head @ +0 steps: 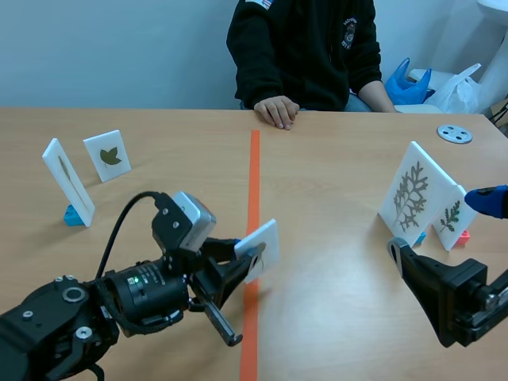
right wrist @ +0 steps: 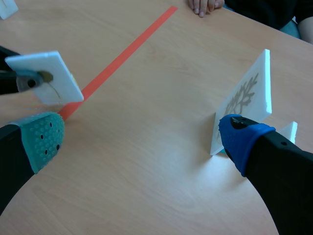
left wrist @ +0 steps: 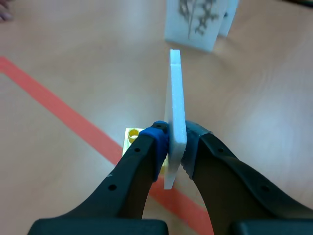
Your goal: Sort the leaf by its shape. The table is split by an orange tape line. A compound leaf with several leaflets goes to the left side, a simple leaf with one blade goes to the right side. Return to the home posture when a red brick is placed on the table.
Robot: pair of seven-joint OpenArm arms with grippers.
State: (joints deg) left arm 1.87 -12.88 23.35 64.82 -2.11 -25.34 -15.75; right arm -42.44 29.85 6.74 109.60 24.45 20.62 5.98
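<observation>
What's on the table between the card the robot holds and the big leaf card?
Just bare table and the orange tape line lie between the held card and the big leaf card; the right wrist view shows it.

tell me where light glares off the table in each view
Right wrist view: pale glare patch on the table beside the large leaf card; scene view: faint sheen right of the tape line; left wrist view: no glare, the held card evenly lit.

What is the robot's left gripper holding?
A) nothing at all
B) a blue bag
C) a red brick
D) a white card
D: in the left wrist view the left gripper is shut on the white card, with one finger on each face of it.
</observation>
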